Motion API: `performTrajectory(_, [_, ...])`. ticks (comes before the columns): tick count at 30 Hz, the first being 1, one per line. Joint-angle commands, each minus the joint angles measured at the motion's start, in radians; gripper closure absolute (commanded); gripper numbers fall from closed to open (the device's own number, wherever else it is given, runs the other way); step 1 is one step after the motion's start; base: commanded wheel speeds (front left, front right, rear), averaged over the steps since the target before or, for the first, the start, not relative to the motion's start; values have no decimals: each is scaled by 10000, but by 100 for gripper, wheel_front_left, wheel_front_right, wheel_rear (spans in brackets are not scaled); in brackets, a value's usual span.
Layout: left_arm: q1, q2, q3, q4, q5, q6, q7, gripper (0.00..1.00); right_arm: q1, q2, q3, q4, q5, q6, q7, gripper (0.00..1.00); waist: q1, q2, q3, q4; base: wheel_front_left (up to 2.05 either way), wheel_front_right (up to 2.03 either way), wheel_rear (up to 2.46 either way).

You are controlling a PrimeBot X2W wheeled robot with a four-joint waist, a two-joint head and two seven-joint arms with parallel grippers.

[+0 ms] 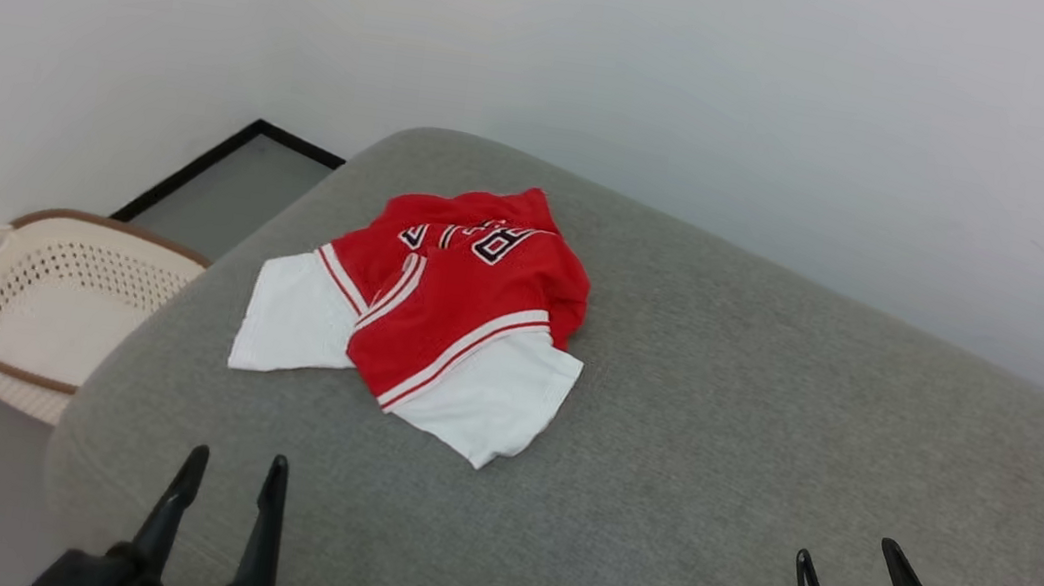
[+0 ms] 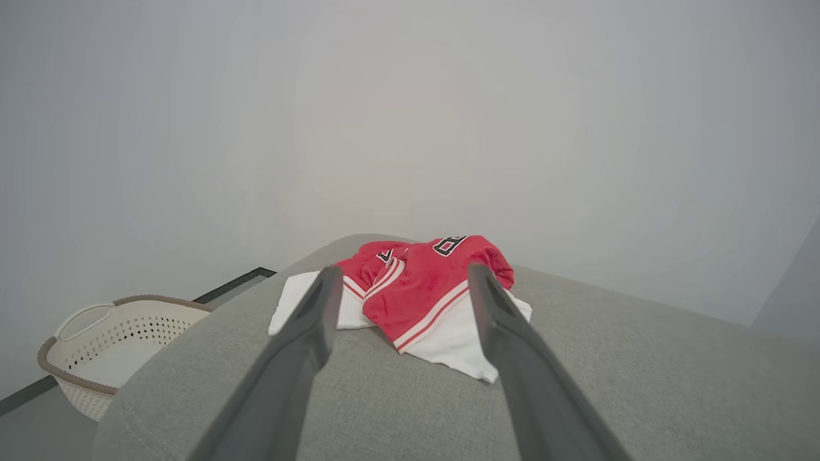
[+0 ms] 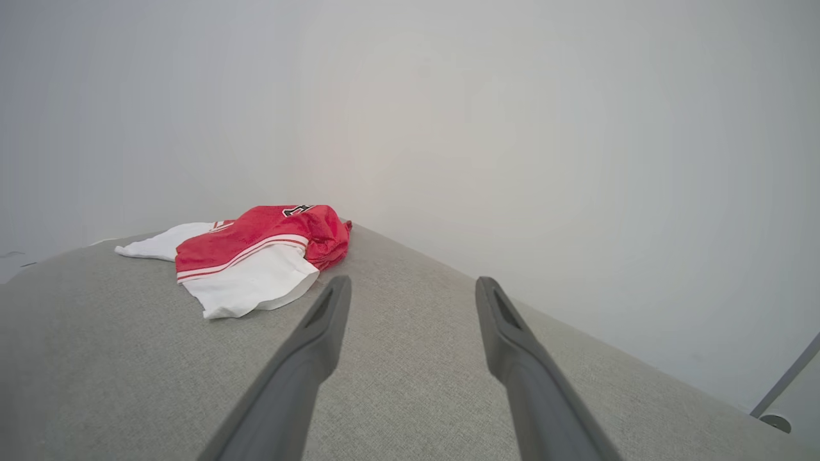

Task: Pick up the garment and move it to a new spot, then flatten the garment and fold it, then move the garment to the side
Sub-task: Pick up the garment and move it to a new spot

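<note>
The garment (image 1: pixel 439 307) lies crumpled on the grey cushion, red body bunched up with black-and-white lettering on top and two white sleeves spread toward me. In the left wrist view the garment (image 2: pixel 419 294) sits beyond the fingertips; in the right wrist view the garment (image 3: pixel 253 253) lies off to the left. My left gripper (image 1: pixel 236 472) is open at the lower left, short of the cloth and holding nothing. My right gripper (image 1: pixel 845 558) is open at the lower right, well clear of the cloth.
The grey cushion (image 1: pixel 768 416) runs along a white wall. A cream perforated laundry basket (image 1: pixel 36 305) with brown rim stands on the floor to the left, below the cushion's rounded end. A black baseboard strip (image 1: pixel 196 164) borders the floor.
</note>
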Motion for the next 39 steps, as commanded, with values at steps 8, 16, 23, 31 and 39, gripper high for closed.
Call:
performTrajectory(8, [-1904,789,-562,1032,-1600,-22,506,0,-170,-16,-147,-143,-426,1,-11,0,0,0,1031,-733,0,0,0])
performTrajectory(16, [-5568,2807,-776,1781,-4339,-23,3794,0,-939,-149,-191,-460,-805,1,-11,0,0,0,3076,-1764,0,0,0])
performTrajectory(23, [-8496,4330,-1064,2959,-5836,-23,6742,0,-1495,-386,-289,-702,-734,1,-11,0,0,0,4581,-2405,0,0,0])
performTrajectory(31, [-10612,5186,-1592,4923,-6442,230,10053,0,-1922,-614,-134,-1034,-609,1,-11,0,0,0,5735,-2963,0,0,0])
performTrajectory(39, [-11734,5117,-2067,6456,-6488,901,11935,0,-1954,-668,-77,-1325,-581,1,-11,0,0,0,6401,-3200,0,0,0])
